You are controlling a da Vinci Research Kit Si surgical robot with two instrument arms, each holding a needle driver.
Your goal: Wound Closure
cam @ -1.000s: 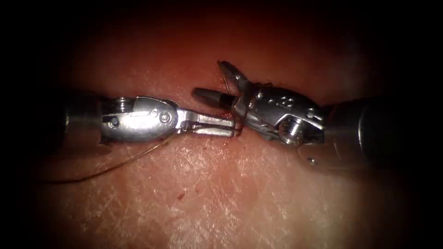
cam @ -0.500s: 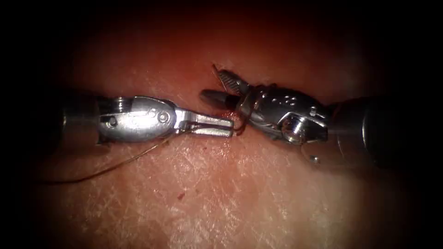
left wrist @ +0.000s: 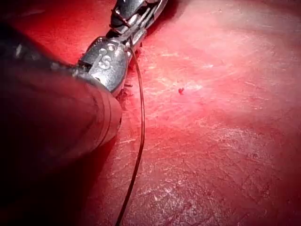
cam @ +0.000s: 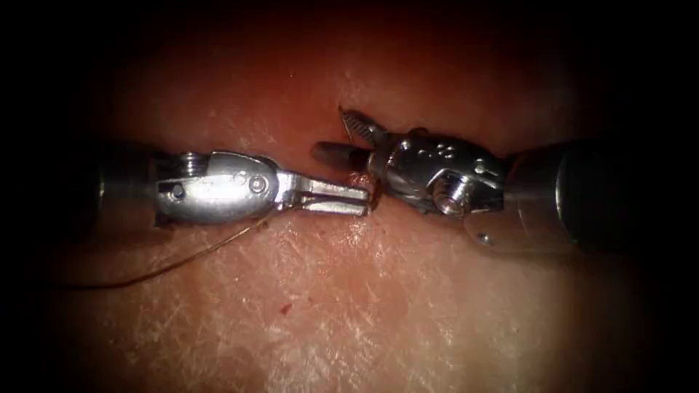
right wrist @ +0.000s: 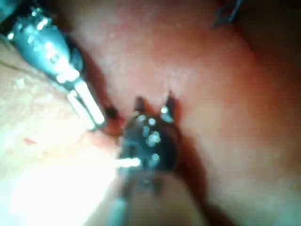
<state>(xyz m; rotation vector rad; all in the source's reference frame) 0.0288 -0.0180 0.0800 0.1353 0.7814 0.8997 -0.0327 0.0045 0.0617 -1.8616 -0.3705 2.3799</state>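
The left tool [cam: 366, 199] lies level across the tissue [cam: 349, 306] from the left. Its jaws are shut at the cut [cam: 373, 191], on what looks like the thread. The thread [cam: 189, 258] trails from under this tool toward the lower left, and it runs along the tissue [left wrist: 141, 136] beside the left tool [left wrist: 106, 56]. The right tool [cam: 336, 135] comes in from the right, its jaws reaching above and past the left one's tips. Its jaws stand open over the cut and hold nothing, with both tips spread [right wrist: 154, 100]. A thin thread end [cam: 342, 116] sticks up by its upper jaw.
Small spots of red fluid [cam: 285, 308] dot the pale tissue below the tools. The left tool's jaws [right wrist: 87, 108] reach the wet cut edge just beside the right tool's wrist [right wrist: 150, 141].
The right tool has rolled about its wrist and shifted a little left; its open jaws have narrowed and dropped slightly. The left tool and the trailing thread have stayed put.
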